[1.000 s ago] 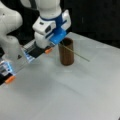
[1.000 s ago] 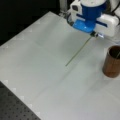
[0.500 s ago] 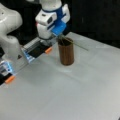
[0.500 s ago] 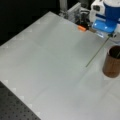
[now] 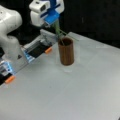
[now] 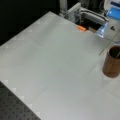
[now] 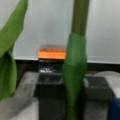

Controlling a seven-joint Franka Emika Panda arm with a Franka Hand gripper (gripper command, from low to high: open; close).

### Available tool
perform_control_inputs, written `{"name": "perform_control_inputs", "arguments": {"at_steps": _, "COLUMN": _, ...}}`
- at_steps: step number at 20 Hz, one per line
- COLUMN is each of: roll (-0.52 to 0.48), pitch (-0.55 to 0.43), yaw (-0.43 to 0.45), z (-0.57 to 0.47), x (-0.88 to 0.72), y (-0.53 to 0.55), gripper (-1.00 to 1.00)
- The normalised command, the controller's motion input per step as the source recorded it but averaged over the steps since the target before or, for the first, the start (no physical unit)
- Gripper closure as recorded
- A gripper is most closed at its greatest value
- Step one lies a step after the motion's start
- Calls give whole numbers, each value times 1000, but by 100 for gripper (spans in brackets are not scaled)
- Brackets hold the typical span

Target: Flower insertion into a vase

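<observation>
The vase [image 5: 66,51] is a dark brown upright tube on the white table; it stands at the right edge of a front view [image 6: 112,61]. My gripper [image 5: 54,18], white with blue fingers, hangs above and just left of its mouth, shut on the flower's green stem [image 5: 58,30]. The stem slants down and its lower end hangs clear of the vase's mouth. In a front view the thin stem [image 6: 108,45] runs diagonally past the vase's rim. The wrist view shows the green stem [image 7: 76,70] and a leaf [image 7: 11,50] up close; a blue finger edge shows at the bottom-right corner.
A grey fixture with orange tabs [image 5: 48,50] and a black recess sits left of the vase, shown also in a front view [image 6: 81,28]. The white robot base [image 5: 11,42] stands at the left. A dark perforated board [image 6: 15,107] borders the table's bottom-left corner.
My gripper has risen and carried the flower toward the vase, with the stem's lower end still outside the vase.
</observation>
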Motion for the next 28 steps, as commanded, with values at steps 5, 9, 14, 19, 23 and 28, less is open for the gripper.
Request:
{"name": "perform_control_inputs", "arguments": {"at_steps": 5, "roll": 97, "pitch": -53, "yaw": -127, "z": -107, "x": -415, "y": 85, "gripper": 100}}
{"name": "perform_control_inputs", "arguments": {"at_steps": 9, "roll": 113, "pitch": -61, "yaw": -144, "z": -173, "x": -335, "y": 105, "gripper": 100}}
{"name": "perform_control_inputs", "arguments": {"at_steps": 14, "roll": 71, "pitch": 148, "yaw": -129, "z": -148, "x": -334, "y": 128, "gripper": 100}}
{"name": "perform_control_inputs", "arguments": {"at_steps": 19, "roll": 33, "pitch": 298, "yaw": -86, "z": -47, "x": -205, "y": 144, "gripper": 100}}
{"name": "perform_control_inputs", "arguments": {"at_steps": 23, "roll": 37, "pitch": 420, "yaw": -67, "z": 53, "x": -38, "y": 137, "gripper": 100}}
{"name": "perform_control_inputs", "arguments": {"at_steps": 28, "roll": 52, "pitch": 371, "yaw": -87, "z": 84, "x": 98, "y": 153, "gripper": 100}}
